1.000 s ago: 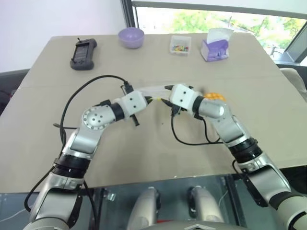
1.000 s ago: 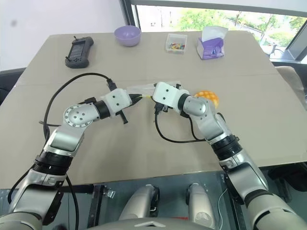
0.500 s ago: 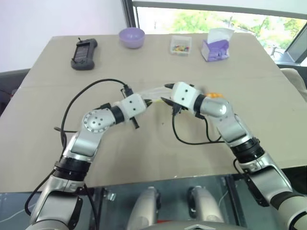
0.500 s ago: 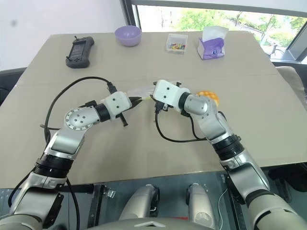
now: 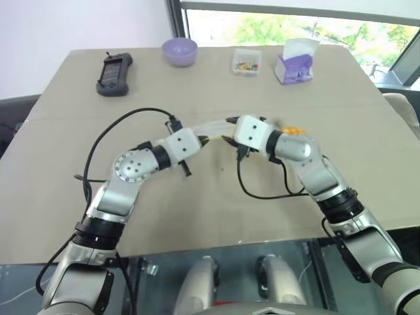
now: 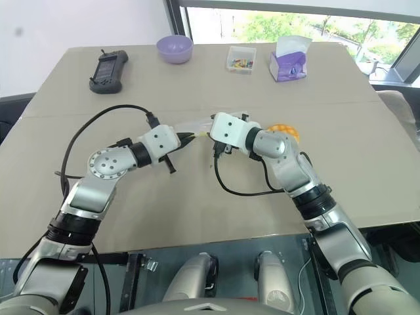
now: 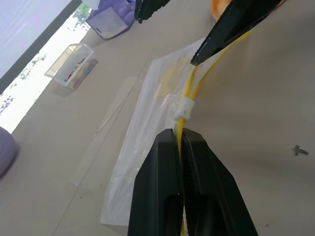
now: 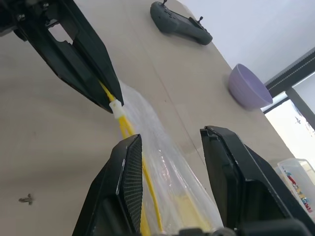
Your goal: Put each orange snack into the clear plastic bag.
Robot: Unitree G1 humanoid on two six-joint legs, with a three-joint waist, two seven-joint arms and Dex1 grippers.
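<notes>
Nothing moved: left hand (image 7: pixel 180 135) pinches clear plastic bag (image 7: pixel 147 128)'s yellow strip, right hand (image 8: pixel 170 147) half-open.

Beige table (image 5: pixel 197 216) fills room centre. White wall (image 5: pixel 79 26) beyond far left corner. Window (image 5: pixel 295 26) beyond far edge, dark frame (image 5: pixel 176 20), daylight, green trees outside. Grey floor (image 5: pixel 157 275) below near edge.

Purple bowl (image 5: pixel 179 51) at far edge of counter (image 5: pixel 79 177). Black remote (image 5: pixel 113 73) left of bowl. Clear box (image 5: pixel 246 62) right of bowl; tissue pack (image 5: pixel 295 62) farther right.
</notes>
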